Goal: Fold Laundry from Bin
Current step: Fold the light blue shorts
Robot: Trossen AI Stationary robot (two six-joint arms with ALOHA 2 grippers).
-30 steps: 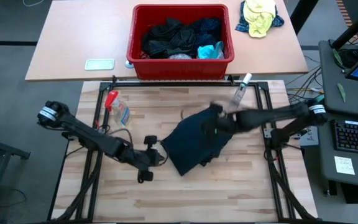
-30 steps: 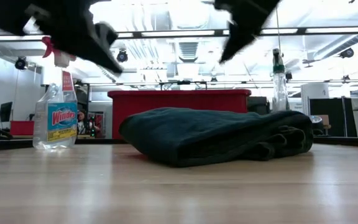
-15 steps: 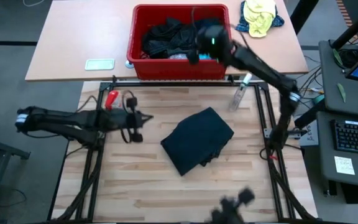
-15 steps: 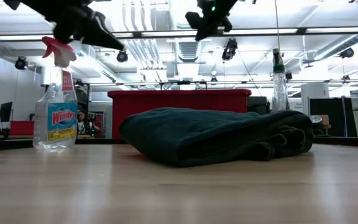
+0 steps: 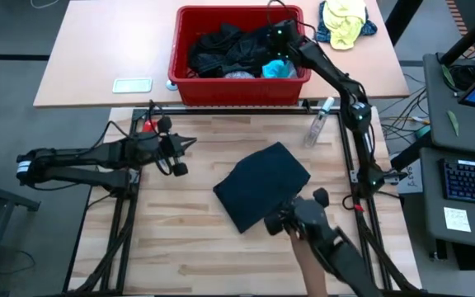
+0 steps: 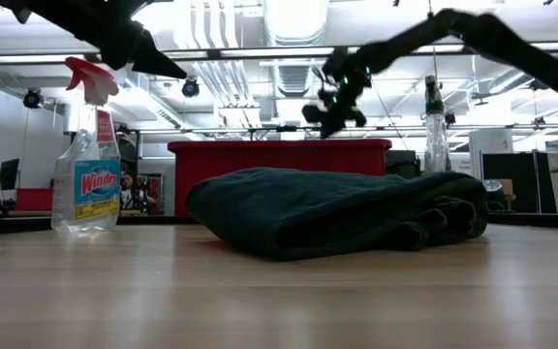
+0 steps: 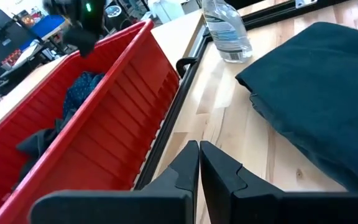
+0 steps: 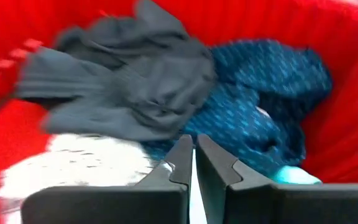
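Several garments of the laundry [image 5: 237, 51] lie heaped in the bin [image 5: 239, 89], which stands on the pale far table [image 5: 89, 74] just beyond the wooden table [image 5: 188, 247]; in the right wrist view a dark grey piece [image 8: 129, 87], a navy piece with tiny dots [image 8: 260, 106], a light grey piece [image 8: 79, 162] and a sliver of turquoise [image 8: 294, 177] show against the red walls. One more dark garment [image 5: 262, 186] lies folded on the wooden table, well apart from the bin. The right gripper [image 5: 280, 35] hangs over the bin's right part, above the navy and turquoise cloth, its fingers [image 8: 179, 163] pressed together with nothing between them. The left gripper [image 5: 190, 145] is off to the left of the folded garment, above the wooden table, its fingers [image 7: 188, 171] likewise clenched on nothing. A spray bottle [image 6: 85, 160] with a red trigger stands at the table's far left and reads "Windex" on its blue label; the smaller writing on it cannot be read. A clear bottle [image 5: 318, 120] stands near the table's far right corner. On the far table a flat pale rectangle [image 5: 132, 85] lies left of the bin and a yellow-and-blue cloth bundle [image 5: 345, 21] lies to its right. At the near edge of the wooden table a person's hand [image 5: 308, 256] reaches in beside a dark device [image 5: 308, 219], just by the folded garment's near corner.
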